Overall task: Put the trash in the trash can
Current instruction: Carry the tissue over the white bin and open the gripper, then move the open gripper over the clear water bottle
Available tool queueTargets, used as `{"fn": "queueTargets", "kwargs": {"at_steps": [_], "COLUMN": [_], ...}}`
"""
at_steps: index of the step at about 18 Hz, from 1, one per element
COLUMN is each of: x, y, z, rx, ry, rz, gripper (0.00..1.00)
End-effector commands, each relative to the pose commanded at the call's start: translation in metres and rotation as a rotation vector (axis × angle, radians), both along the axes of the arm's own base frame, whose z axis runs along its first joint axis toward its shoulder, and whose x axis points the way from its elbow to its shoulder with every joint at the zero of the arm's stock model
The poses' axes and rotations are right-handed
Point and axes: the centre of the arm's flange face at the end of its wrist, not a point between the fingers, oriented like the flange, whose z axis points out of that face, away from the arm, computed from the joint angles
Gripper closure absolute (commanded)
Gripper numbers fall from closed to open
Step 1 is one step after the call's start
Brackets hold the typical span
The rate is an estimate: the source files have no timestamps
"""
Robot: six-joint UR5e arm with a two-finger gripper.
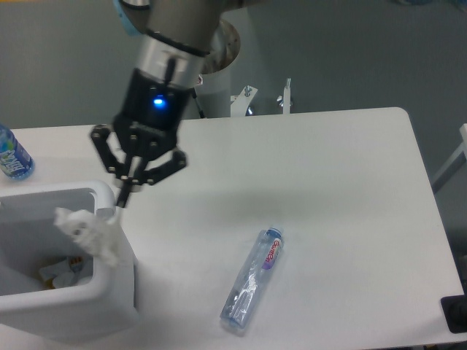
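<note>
The trash can [44,306] stands at the near left corner of the surface [343,189], a white bin with a thick rim and a grey tab on its right wall; some scraps lie at its bottom. At about three o'clock from it, well apart, the flattened clear bottle [252,281] lies on the surface, its cap end pointing to one o'clock. The crumpled white wrapper [91,232] hangs over the bin's right rim, partly above the opening, dangling from the pincer [124,197]. The pincer's fingers are drawn narrow and pinch the wrapper's top edge, with the arm rising from it toward one o'clock. Farther back, at the left edge of the surface, a blue-labelled water bottle [12,157] is partly cut off from view.
</note>
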Motion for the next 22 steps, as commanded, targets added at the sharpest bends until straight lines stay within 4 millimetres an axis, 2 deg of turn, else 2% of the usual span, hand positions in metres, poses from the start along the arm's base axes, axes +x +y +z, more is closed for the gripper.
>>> {"fn": "queueTargets", "kwargs": {"at_steps": [4,5,7,9,10,12,15,17,20,22], "x": [0.021,0.021,0.021,0.019,0.019,0.011,-0.01,-0.034,-0.089,-0.103], "y": [0.007,0.008,0.01,0.012,0.013,0.01,0.002,-0.008,-0.034,-0.038], "z": [-0.003,-0.006,-0.005,-0.001,0.001,0.005,0.008,0.01,0.02,0.022], "rx": [-0.004,-0.006,-0.002,0.019,0.026,0.036,0.046,0.048,0.047,0.048], "ry": [-0.004,0.0,0.003,0.012,0.011,-0.007,-0.028,-0.031,-0.099,-0.106], "rz": [-0.039,-0.044,-0.049,-0.042,-0.041,-0.023,0.016,0.065,0.252,0.29], "gripper": [1.0,0.95,0.54,0.03,0.0,0.0,0.0,0.0,0.0,0.0]}}
